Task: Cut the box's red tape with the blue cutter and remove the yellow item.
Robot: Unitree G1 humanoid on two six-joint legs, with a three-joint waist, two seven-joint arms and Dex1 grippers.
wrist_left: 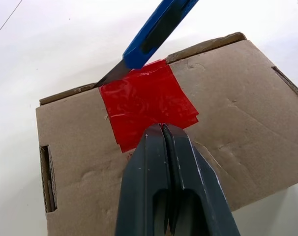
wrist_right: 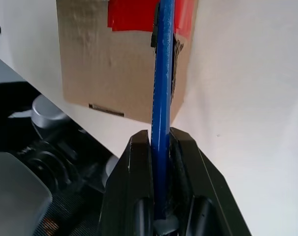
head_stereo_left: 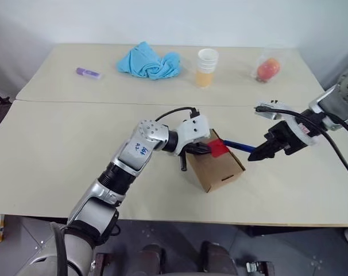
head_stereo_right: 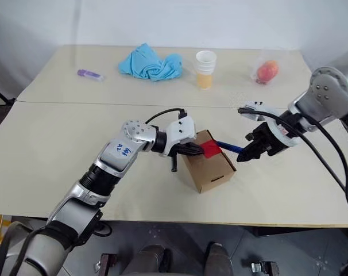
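Right wrist view: the right hand [wrist_right: 161,147] grips the blue cutter [wrist_right: 163,73] between its two black fingers, the slim blue shaft running straight out from them to the box [wrist_right: 109,64], where its far end meets the red tape [wrist_right: 132,14] at the top edge.

From the left wrist camera, the left hand [wrist_left: 163,129] has its fingers pressed together with nothing between them, their tips resting on the near edge of the red tape [wrist_left: 146,101] on the box's [wrist_left: 237,98] top face. The cutter's dark blade tip [wrist_left: 112,76] touches the opposite edge of the tape, at the seam between the flaps, and the blue body slants up and away from it.

Seen from the head, the box [head_stereo_left: 217,167] sits on the near bench [head_stereo_left: 47,161], near its front edge, between the two hands: left hand [head_stereo_left: 201,148] on its top from the left, right hand [head_stereo_left: 260,152] just to its right with the cutter [head_stereo_left: 238,146] bridging the gap. The flaps are closed.

On the far bench lie a purple marker [head_stereo_left: 88,72], a crumpled light-blue cloth [head_stereo_left: 149,61], a white cup with orange contents [head_stereo_left: 207,68] and a reddish-orange fruit in clear plastic [head_stereo_left: 269,69], all well apart from the box.
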